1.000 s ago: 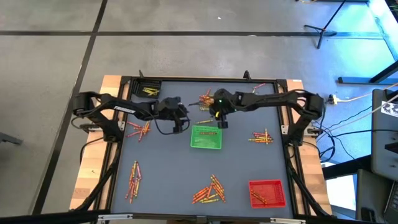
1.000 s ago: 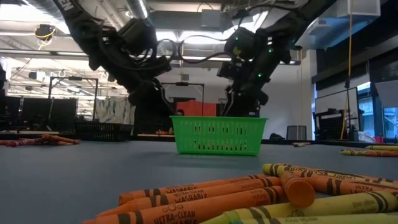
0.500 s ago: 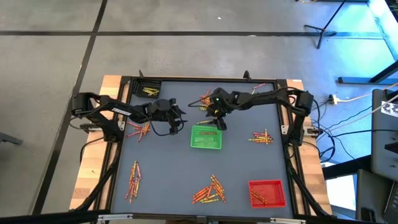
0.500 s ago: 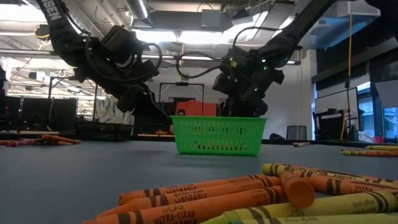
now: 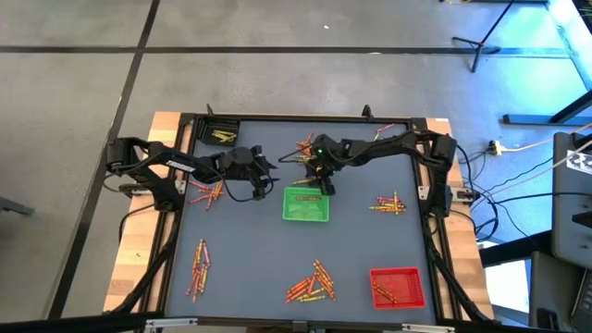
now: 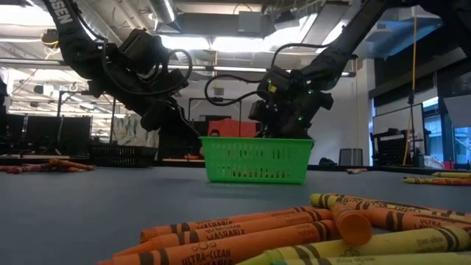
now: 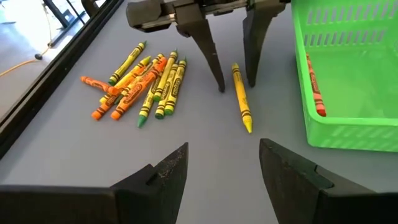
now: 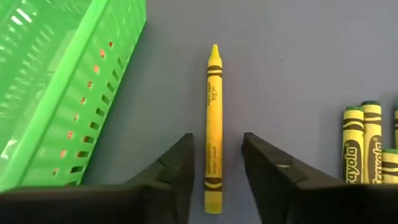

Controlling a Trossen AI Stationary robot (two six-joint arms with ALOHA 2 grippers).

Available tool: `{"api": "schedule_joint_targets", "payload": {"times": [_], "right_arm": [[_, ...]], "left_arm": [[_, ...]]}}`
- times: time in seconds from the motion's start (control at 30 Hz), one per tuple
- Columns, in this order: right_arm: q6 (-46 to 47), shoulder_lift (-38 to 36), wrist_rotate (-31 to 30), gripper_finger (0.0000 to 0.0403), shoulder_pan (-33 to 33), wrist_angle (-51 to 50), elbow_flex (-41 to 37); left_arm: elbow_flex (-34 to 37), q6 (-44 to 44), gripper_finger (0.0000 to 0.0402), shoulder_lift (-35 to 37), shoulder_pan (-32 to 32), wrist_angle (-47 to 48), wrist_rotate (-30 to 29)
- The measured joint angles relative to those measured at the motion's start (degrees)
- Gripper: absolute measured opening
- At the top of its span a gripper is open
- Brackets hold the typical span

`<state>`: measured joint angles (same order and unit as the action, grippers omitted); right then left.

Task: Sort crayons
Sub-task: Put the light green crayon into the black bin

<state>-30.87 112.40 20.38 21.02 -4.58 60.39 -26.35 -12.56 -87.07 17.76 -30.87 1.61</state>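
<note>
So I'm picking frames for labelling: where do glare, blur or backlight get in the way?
Low view: bright ceiling lights leave both arms as dark silhouettes behind the green basket, and the nearest crayons look soft. High view: blue light washes the floor at the upper right. Right wrist view: evenly lit, the yellow crayon sharp.

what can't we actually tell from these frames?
- Right gripper contact: its fingers straddle the yellow crayon but don't touch it yet.
- Green basket contents: high view too small; left wrist view shows one reddish crayon, the rest cut off by the picture's edge.
- Black tray contents: too small in the high view.
- Left gripper: open, waiting beside the basket.
</note>
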Motion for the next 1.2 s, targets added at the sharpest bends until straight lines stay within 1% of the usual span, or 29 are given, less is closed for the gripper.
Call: {"api": "schedule_joint_targets", "payload": {"times": [0.2,0.27,0.33,0.4,0.47,0.63,0.7,0.8,0.93,1.03,1.2], "right_arm": [[-1.1,0.0,-3.6,0.0033,-0.2,0.0,0.0],[-1.4,0.0,-5.3,0.0012,-0.2,0.0,0.0],[-1.8,0.0,-6.2,0.0013,-0.2,-0.1,0.1],[-1.3,-0.7,-6.3,0.0022,-0.2,-0.7,0.2],[-1.1,-1.9,-7.7,0.0024,-0.2,-1.9,0.1],[-0.9,-9.2,-16.4,0.0007,-0.9,-8.6,-0.3],[0.6,-13.1,-17.3,0.0009,-1.5,-10.6,-0.2],[2.8,-17.5,-16.0,0.0014,-2.4,-12.9,-1.0],[3.1,-23.4,-15.6,0.0006,-3.7,-10.7,-3.7],[3.4,-27.3,-13.3,0.0007,-3.7,-6.3,-8.2],[3.8,-33.2,-8.5,0.0007,-1.2,7.2,-16.8]], "left_arm": [[0.0,0.0,0.0181,0.0,0.0,-1.9,0.0],[0.0,0.0,0.0181,0.0,0.0,-3.0,0.0],[0.0,0.0,0.0181,0.0,0.0,-4.4,0.0],[0.0,-0.1,0.0181,0.0,0.0,-6.1,-0.3],[0.0,0.0,0.0181,0.0,0.0,-7.6,-1.2],[-0.3,0.0,0.0181,0.1,0.0,-10.5,-2.0],[-1.2,0.0,0.0181,0.2,0.0,-10.6,-2.0],[-2.9,0.0,0.0181,0.2,-0.1,-11.0,-1.6],[-4.9,0.0,0.0181,0.1,-0.2,-12.1,-0.2],[-4.9,-0.1,0.0181,-0.8,-0.3,-16.1,1.7],[-4.9,0.3,0.0181,-2.9,-0.3,-22.0,2.6]]}}
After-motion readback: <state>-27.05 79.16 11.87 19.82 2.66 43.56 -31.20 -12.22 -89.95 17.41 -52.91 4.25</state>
